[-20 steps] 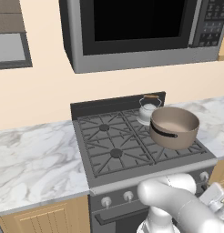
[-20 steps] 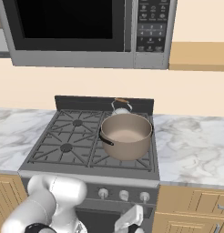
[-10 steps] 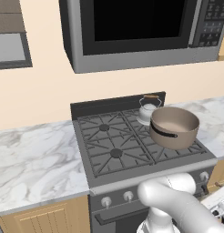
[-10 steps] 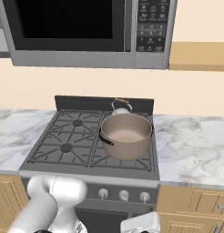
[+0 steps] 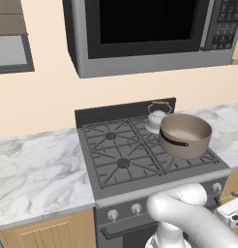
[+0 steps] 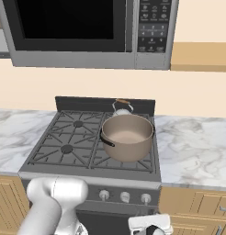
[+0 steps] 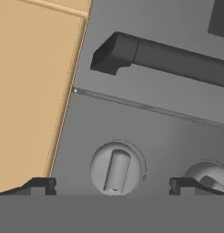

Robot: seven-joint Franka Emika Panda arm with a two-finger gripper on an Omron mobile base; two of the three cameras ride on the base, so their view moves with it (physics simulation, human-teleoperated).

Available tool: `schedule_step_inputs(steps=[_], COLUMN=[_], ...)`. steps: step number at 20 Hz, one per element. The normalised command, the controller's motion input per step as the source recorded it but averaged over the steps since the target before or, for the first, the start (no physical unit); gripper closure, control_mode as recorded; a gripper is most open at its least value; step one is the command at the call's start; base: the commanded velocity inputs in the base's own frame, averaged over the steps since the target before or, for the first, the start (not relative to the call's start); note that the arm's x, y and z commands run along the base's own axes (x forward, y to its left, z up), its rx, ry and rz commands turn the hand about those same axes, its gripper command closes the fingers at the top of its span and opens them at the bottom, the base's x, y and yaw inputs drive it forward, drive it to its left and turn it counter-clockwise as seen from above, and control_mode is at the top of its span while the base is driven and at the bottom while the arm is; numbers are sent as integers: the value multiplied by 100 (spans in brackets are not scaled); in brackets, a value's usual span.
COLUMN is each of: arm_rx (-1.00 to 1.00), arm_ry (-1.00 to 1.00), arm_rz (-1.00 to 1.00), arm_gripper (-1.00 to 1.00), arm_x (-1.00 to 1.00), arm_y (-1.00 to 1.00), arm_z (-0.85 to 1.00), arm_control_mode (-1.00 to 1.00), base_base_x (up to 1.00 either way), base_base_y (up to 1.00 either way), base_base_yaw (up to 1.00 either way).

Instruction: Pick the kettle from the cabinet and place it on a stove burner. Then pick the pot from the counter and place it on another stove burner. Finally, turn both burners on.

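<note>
The silvery kettle (image 5: 157, 116) (image 6: 123, 108) stands on the stove's (image 5: 116, 155) (image 6: 64, 142) rear right burner. Just in front of it, the wide taupe pot (image 5: 185, 135) (image 6: 127, 137) sits on the front right burner. My gripper (image 7: 112, 184) is open and hangs low before the stove's grey front panel at its right end. In the hand view a round grey knob (image 7: 116, 168) lies between the two dark fingertips, untouched. A second knob (image 7: 209, 175) shows beside the right fingertip. The rightmost knob (image 6: 145, 198) is also seen from the base.
The dark oven handle (image 7: 168, 57) runs close to the knobs, and a light wooden front (image 7: 32, 91) borders the panel. A grey microwave (image 5: 150, 34) (image 6: 87, 32) hangs over the stove. The veined white counter (image 5: 38, 169) (image 6: 197, 147) flanks it, with a tan cabinet (image 6: 202, 55) at upper right.
The hand has slid a little to the right along the stove's front and stayed open. Kettle and pot have not moved.
</note>
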Motion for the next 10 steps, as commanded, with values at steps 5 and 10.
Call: schedule_step_inputs(steps=[5,10], arm_rx=[18,8], arm_ry=[14,5], arm_rz=[1,1], arm_gripper=[-100,-100], arm_x=[17,0], arm_y=[0,1], arm_z=[-9,-7], arm_control_mode=[-100,-100], base_base_x=[0,0], base_base_y=[0,0], base_base_yaw=[0,0])
